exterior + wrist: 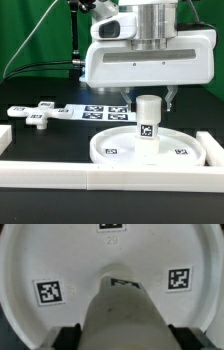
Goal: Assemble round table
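The round disc (112,150) lies flat on the table near the front rail, its rim up. The short cylindrical leg (148,122) stands upright on the disc's middle, a tag on its side. My gripper (148,100) is straight above it and shut on the leg's top. In the wrist view the leg (122,314) fills the gap between my black pads (68,336), with the gripper (122,339) over the disc (60,258) and its tags. The cross-shaped foot (40,114) lies apart at the exterior view's left.
The marker board (95,111) lies behind the disc. White border rails run along the front (100,182), the exterior view's left (4,133) and the right (214,150). A green curtain hangs behind.
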Tool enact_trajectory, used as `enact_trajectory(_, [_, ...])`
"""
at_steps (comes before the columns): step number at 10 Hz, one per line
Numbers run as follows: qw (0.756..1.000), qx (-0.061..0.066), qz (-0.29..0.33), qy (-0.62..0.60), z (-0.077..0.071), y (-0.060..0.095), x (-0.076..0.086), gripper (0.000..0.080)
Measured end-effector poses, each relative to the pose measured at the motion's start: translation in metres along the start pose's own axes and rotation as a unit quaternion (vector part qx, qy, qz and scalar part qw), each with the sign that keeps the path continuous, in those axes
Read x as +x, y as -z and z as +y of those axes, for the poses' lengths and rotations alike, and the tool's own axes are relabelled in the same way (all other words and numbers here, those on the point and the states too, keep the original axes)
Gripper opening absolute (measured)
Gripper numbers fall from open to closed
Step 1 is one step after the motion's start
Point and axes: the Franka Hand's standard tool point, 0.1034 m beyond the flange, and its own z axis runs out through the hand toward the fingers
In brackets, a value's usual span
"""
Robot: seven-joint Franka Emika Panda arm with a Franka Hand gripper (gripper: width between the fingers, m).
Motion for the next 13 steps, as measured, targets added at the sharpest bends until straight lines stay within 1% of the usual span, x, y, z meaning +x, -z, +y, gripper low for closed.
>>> enact_trajectory(1, [0.998, 0.004, -0.001, -0.068, 0.0006, -0.0006, -0.0003, 0.0410])
enact_trajectory(3, [0.987, 0.000, 0.003, -0.161, -0.0016, -0.0009, -0.0011, 0.0410])
enact_trajectory(6, [0.974, 0.008, 0.000, -0.226, -0.0014, -0.0012, -0.0011, 0.0410])
enact_trajectory(8, [0.953, 0.015, -0.003, -0.302, -0.0014, -0.0019, -0.0015, 0.0410])
enact_trajectory(9, [0.939, 0.023, -0.007, -0.343, -0.0006, -0.0021, -0.0013, 0.0410])
enact_trajectory(10, [0.910, 0.033, -0.014, -0.412, -0.0011, -0.0025, -0.0018, 0.0410])
enact_trajectory(11, [0.888, 0.040, -0.019, -0.458, -0.0013, -0.0028, -0.0017, 0.0410])
enact_trajectory(12, [0.878, 0.042, -0.020, -0.476, -0.0012, -0.0028, -0.0016, 0.0410])
enact_trajectory(13, [0.844, 0.045, -0.025, -0.533, -0.0021, -0.0030, -0.0016, 0.0410])
